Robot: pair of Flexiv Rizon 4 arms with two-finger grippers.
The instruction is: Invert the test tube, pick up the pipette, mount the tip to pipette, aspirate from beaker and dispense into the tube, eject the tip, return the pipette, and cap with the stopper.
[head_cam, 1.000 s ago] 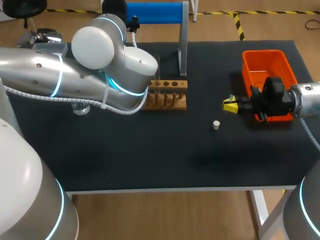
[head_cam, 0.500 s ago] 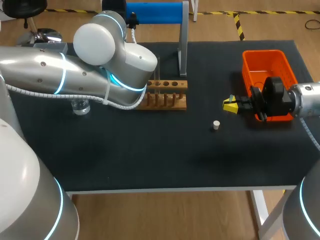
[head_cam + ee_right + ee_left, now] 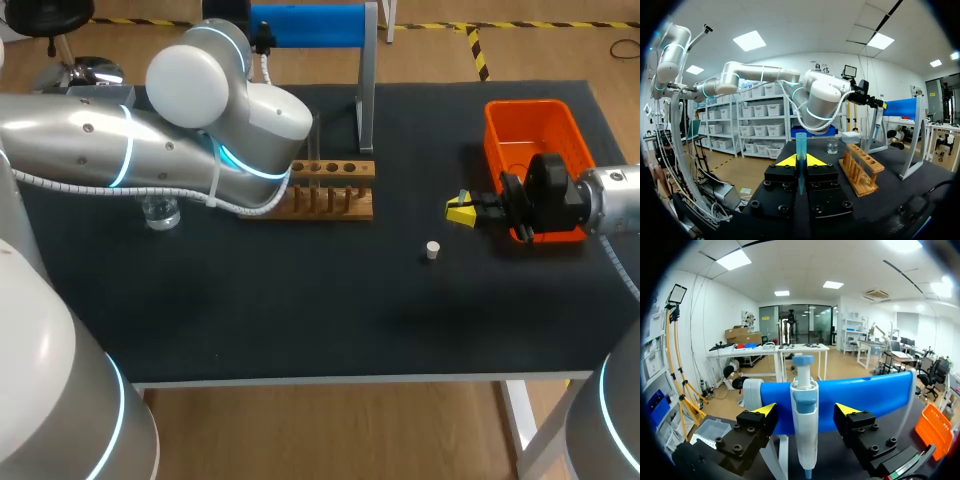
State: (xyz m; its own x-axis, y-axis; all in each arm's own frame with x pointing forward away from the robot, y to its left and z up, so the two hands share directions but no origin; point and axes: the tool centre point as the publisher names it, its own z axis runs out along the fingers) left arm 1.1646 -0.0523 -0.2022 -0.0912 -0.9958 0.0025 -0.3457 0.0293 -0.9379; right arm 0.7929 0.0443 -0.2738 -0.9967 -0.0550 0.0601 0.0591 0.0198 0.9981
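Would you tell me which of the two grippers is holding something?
The right gripper: it is shut on the blue test tube, while the left gripper stands open on either side of the pipette.

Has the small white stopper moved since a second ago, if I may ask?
No; the small white stopper stays equally near the orange plastic bin.

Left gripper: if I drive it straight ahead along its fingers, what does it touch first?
The pipette, hanging upright in line between the open fingers of the left gripper, with the blue bar of the stand right behind it. Depth is hard to judge in the wrist view.
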